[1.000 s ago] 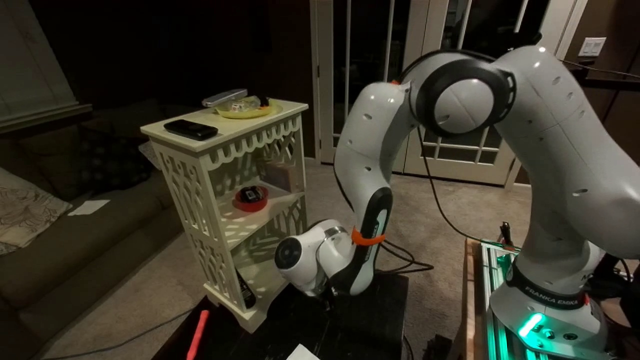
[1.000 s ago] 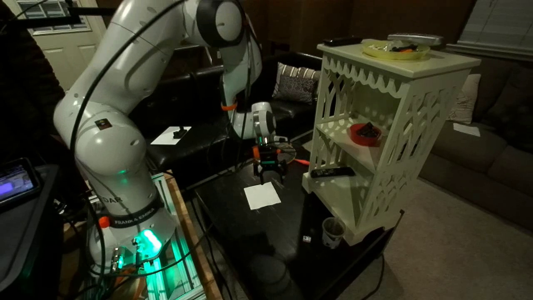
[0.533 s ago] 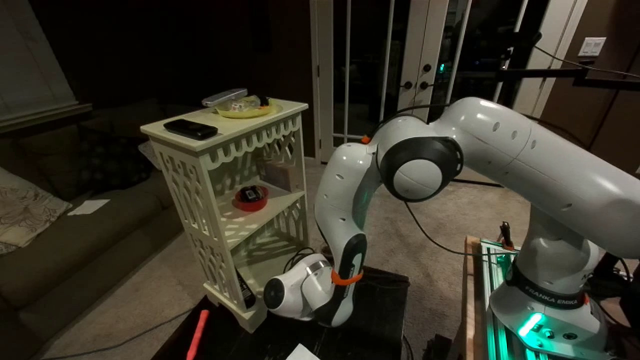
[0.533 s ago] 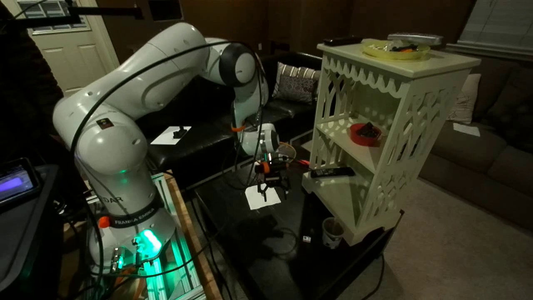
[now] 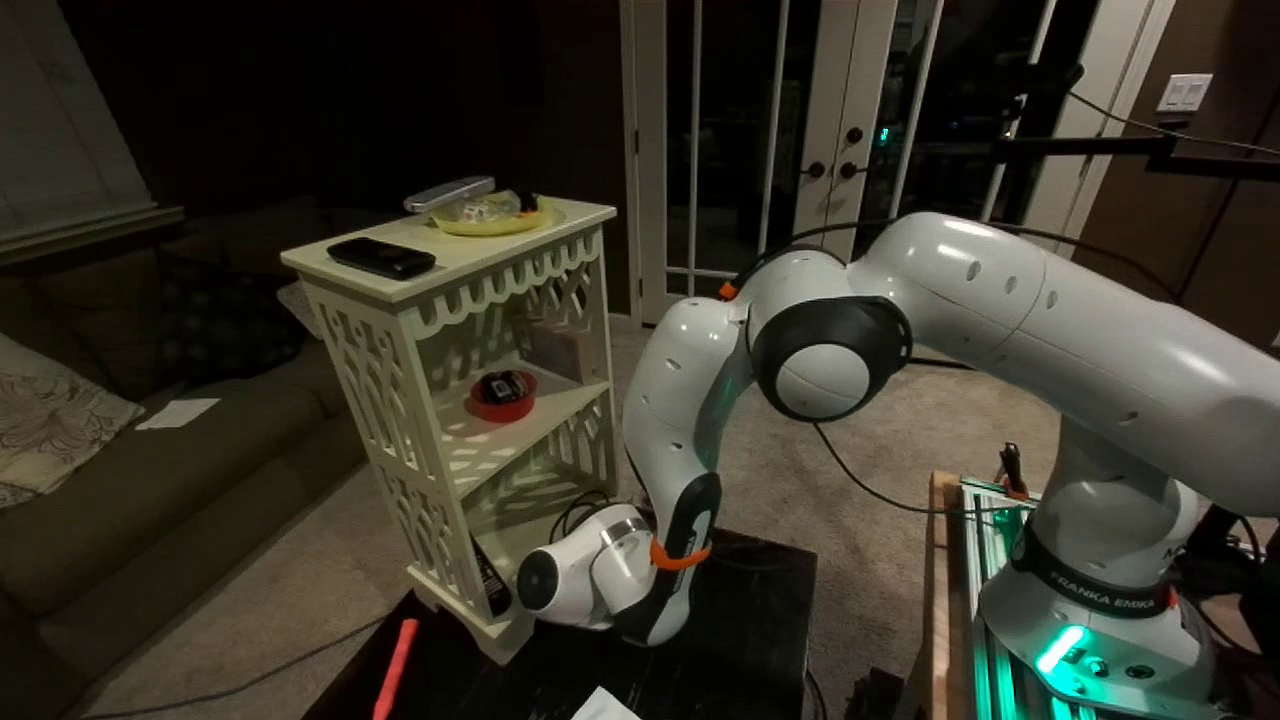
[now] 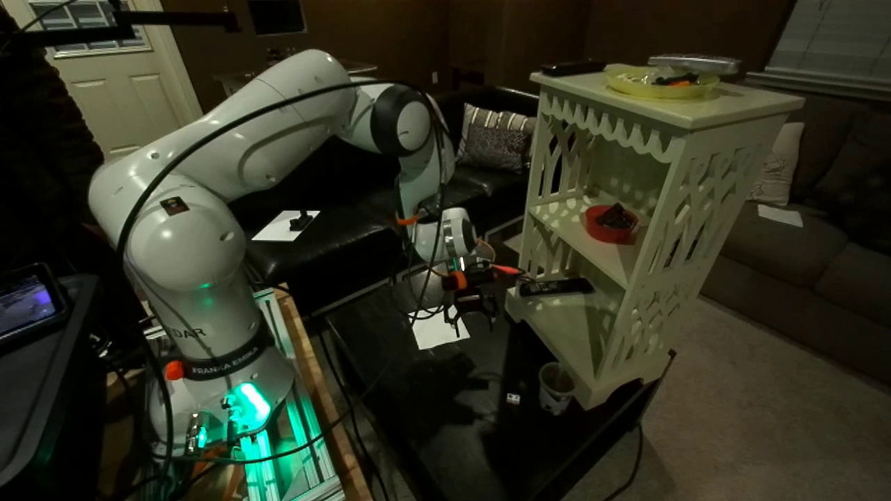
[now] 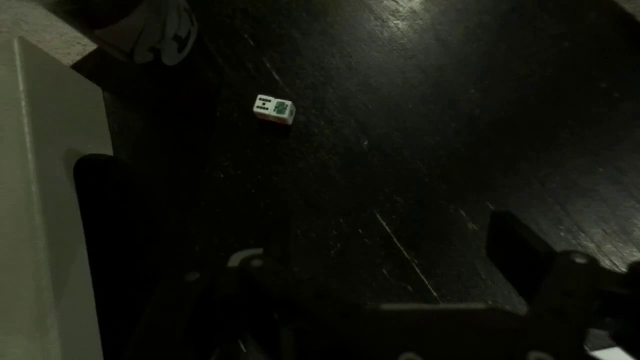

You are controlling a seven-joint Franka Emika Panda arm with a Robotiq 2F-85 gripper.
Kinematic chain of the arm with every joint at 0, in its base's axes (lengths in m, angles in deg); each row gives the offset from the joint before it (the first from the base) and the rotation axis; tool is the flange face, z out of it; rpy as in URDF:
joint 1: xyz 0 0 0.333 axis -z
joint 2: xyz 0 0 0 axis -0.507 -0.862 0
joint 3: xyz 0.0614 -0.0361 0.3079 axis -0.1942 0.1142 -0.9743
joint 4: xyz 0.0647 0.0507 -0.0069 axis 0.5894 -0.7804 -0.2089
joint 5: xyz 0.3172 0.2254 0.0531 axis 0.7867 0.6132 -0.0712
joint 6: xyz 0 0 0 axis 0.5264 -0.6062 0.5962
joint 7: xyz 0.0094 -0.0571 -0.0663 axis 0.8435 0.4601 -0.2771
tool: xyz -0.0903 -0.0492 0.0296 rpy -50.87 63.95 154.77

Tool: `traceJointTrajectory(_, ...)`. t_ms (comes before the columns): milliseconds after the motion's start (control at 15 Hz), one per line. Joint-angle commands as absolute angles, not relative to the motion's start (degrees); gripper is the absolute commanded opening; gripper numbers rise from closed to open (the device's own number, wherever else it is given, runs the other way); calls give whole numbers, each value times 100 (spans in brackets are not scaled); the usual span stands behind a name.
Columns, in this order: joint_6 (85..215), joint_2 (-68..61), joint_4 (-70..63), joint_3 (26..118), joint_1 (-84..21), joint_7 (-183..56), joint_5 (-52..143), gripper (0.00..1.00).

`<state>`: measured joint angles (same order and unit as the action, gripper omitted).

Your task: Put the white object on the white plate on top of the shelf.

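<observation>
The shelf (image 6: 660, 223) has a yellow plate (image 6: 658, 92) of things (image 6: 677, 81) on top, a red bowl (image 6: 602, 233) of dark stuff (image 6: 615, 218) inside. The white thing (image 7: 273, 110) and a cup (image 6: 555, 400) are on the counter (image 6: 390, 355) near the shelf. The fingers (image 7: 520, 255) are apart.

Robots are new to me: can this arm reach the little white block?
Probably yes: the fingers are apart, and nothing visible lies between them and the white block, though a cup stands near.

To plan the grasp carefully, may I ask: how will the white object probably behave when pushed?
The white object looks flat-sided, so it should slide rather than roll. Its straight edges suggest stiffness. Smaller than the cup, it is probably light.
</observation>
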<state>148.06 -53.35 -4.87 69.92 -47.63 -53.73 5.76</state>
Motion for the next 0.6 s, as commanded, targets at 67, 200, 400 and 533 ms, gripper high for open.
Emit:
traceJointTrajectory(67,14176,-6222,769,7147,-4609,-4227,322,100)
traceJointTrajectory(200,13785,-6555,1229,7165,-4524,-3854,380,100)
traceJointTrajectory(400,13299,-7106,1958,7085,-4348,-3378,495,100)
traceJointTrajectory(533,13073,-7437,2402,7011,-4230,-3187,631,100)
